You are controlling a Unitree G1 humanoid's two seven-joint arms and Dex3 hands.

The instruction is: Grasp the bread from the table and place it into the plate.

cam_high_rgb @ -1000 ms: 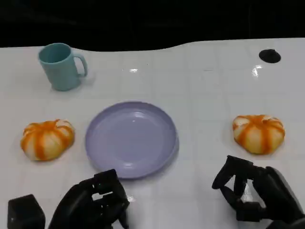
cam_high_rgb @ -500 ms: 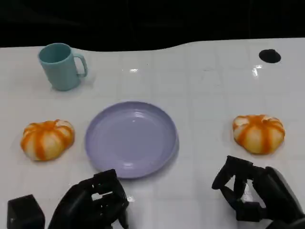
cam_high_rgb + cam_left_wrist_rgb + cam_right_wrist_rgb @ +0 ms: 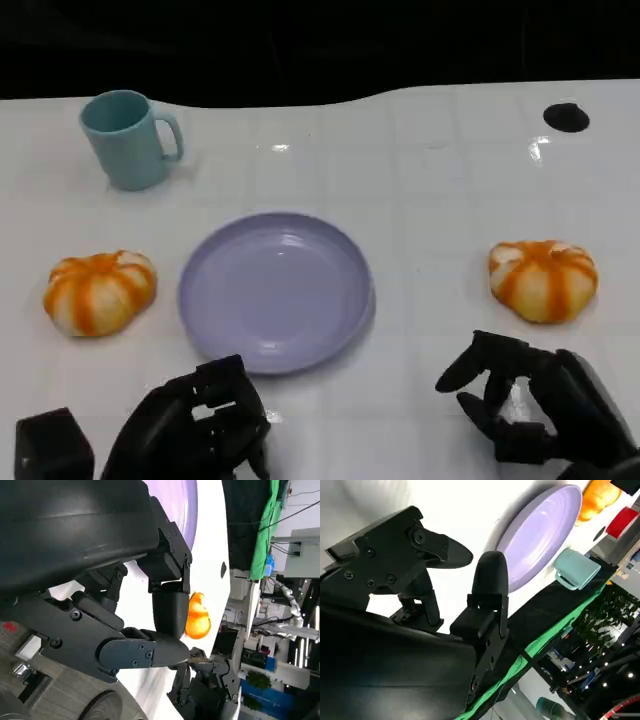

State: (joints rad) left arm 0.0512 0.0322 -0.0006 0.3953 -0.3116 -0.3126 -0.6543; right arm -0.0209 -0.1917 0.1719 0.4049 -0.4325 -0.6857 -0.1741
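Two orange-and-white striped breads lie on the white table: one [image 3: 98, 292] left of the lilac plate [image 3: 275, 290], the other [image 3: 543, 280] to its right. My left hand [image 3: 195, 425] hovers near the table's front edge, just before the plate, with its fingers curled in on nothing. Below the right bread and a short way from it, my right hand [image 3: 530, 405] has its fingers spread and holds nothing. The left wrist view catches the right bread [image 3: 197, 615] beyond my curled fingers [image 3: 170, 610]. The plate [image 3: 540, 535] and left bread [image 3: 600, 497] appear in the right wrist view.
A teal mug [image 3: 128, 138] stands at the back left, also seen as the mug [image 3: 577, 569] in the right wrist view. A black round mark [image 3: 566, 116] sits at the table's far right. A black block [image 3: 50, 445] is by my left forearm.
The fingers of my right hand have spread a little and reach slightly further left. The left hand, breads and plate have not moved.
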